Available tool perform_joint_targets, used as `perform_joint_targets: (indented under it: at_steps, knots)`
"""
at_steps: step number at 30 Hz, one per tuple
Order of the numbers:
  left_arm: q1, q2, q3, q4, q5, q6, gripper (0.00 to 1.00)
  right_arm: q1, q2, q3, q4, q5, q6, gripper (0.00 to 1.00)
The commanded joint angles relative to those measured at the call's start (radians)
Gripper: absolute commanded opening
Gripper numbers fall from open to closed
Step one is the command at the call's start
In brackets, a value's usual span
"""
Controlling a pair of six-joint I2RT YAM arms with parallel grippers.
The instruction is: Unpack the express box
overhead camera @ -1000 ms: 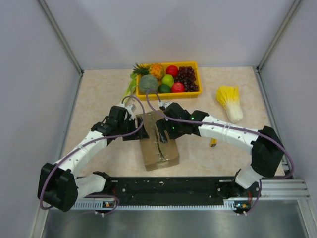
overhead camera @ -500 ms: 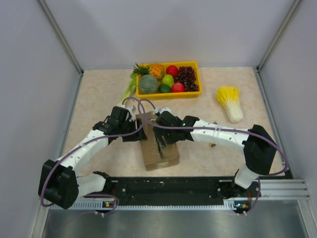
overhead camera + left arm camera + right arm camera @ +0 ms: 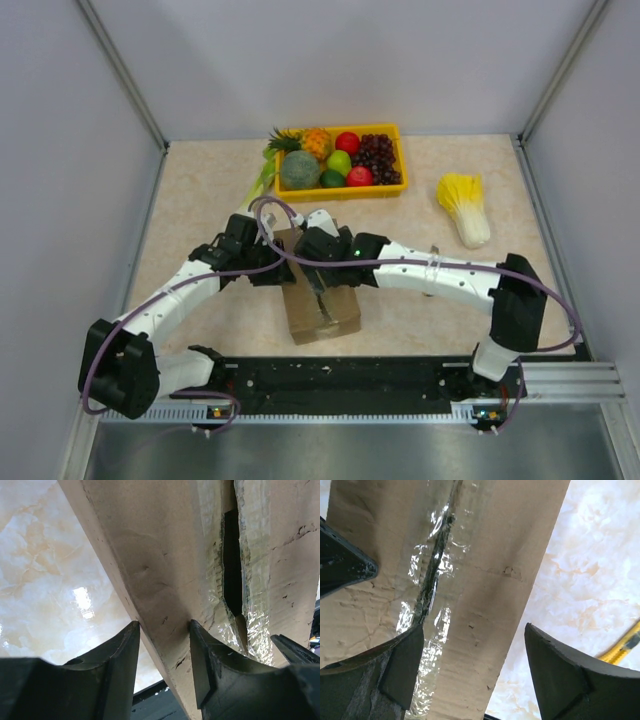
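Note:
The express box, brown cardboard with a taped top seam, lies lengthwise at the table's middle front. Its tape is split along the seam, leaving a dark gap. My left gripper straddles the box's left top edge: one finger rests on the top face, the other hangs off the side with a gap. My right gripper is open over the box's right flap, one finger on the shiny tape, the other out past the edge above the table.
A yellow tray of fruit stands at the back centre. A yellow-leaved cabbage lies at the back right. A yellow-handled tool lies on the table just right of the box. Grey walls close both sides.
My right gripper has turned over the same spot on the box top. The left gripper's jaws have narrowed around the box's left edge. The box has stayed put.

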Motion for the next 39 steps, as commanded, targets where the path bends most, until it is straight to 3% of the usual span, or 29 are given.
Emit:
perform_joint_targets:
  at_steps: [1,21,39]
  knots:
    - [0.011,0.029,-0.008,-0.063,-0.086,0.018,0.47,0.049,0.066,0.096,-0.065,0.144,0.002,0.79]
    - [0.074,0.016,-0.056,-0.036,0.072,-0.030,0.49,0.108,0.270,0.177,-0.154,0.457,0.074,0.79]
    - [0.098,0.026,-0.038,-0.054,0.047,0.005,0.49,0.108,0.103,0.202,-0.310,0.591,0.162,0.72]
